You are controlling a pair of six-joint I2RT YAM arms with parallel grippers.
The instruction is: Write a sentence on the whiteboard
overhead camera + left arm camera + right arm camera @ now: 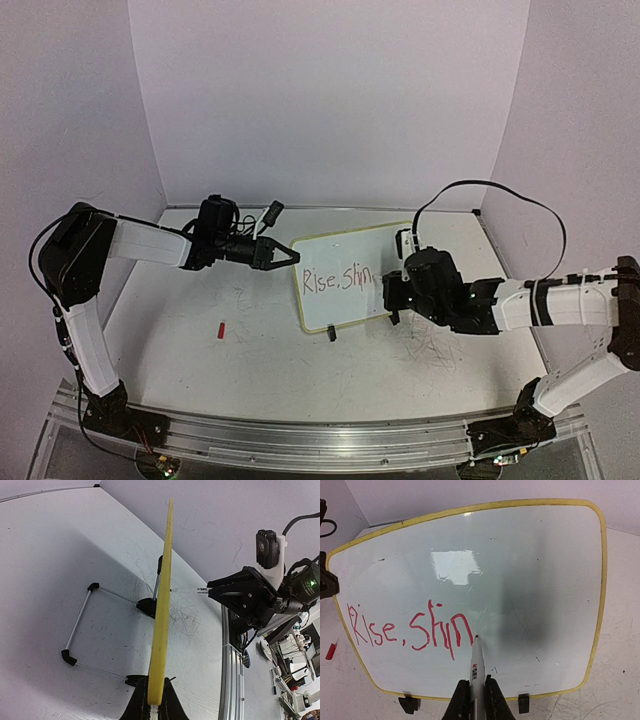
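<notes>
**Scribbled white tabletop, pale lilac walls: board clamped, pen tip on it**

Pale lilac walls close in a white table whose top is covered with faint grey scribbles. Toward its far middle stands the whiteboard, tilted back on a thin wire stand with black corner pieces. Its pale yellow rim runs all round, and small black feet sit under its lower edge.

The left gripper reaches in from the left and is clamped on the board's edge. In the left wrist view both black fingers press on either side of the yellow rim, which is seen edge-on.

The right gripper comes in from the right, closed around a white marker that carries a small red label. The marker points straight at the board face, and its dark tip touches the surface at the foot of the last red stroke. From the left wrist view the same marker shows as a thin rod bridging the right gripper and the board.

The sentence sits low on the left half of the board in thin red handwriting — it reads "Rise, Shin". The right half of the board face is unwritten, and a window-like glare patch sits above the writing.

A small red cap lies on the table to the left of the board, well apart from it.
</notes>
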